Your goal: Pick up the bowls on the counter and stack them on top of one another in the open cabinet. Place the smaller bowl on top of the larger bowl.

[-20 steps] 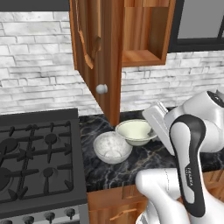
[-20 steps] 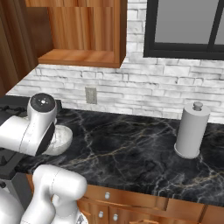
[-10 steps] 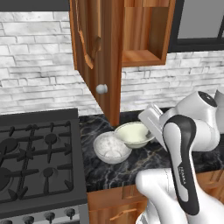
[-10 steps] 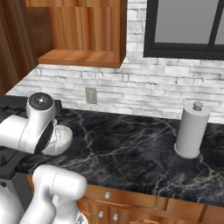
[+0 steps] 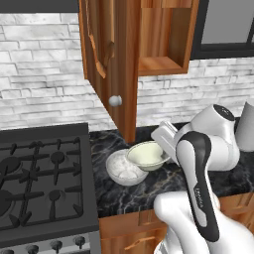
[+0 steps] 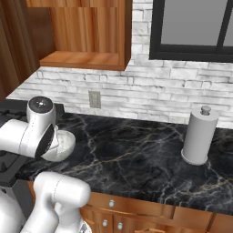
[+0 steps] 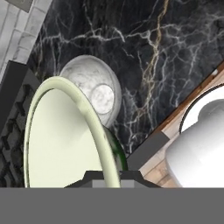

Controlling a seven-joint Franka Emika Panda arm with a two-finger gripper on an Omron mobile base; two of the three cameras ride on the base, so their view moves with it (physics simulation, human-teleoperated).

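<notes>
- one bowl is in hand: the small shallow cream bowl point(image 5: 146, 155) is pinched by its rim in the narrow jaws of the two-finger gripper point(image 7: 110, 177), tilted above the counter.
- over the last second it has drifted slightly left, toward the wide speckled grey-white stone-look bowl point(image 5: 124, 168); in the hand view it overlaps that bowl.
- the speckled bowl rests on the black veined marble counter point(image 5: 149, 188), beside the black gas stove point(image 5: 39, 173).
- judgement: the larger bowl belongs underneath, and it is already down, so this one can take its final place now.
- the reddish-brown wooden wall cabinet point(image 5: 163, 64) stands open, its shelf bare.
- small pale lettering on the arm's dark forearm seems present but is unreadable.
</notes>
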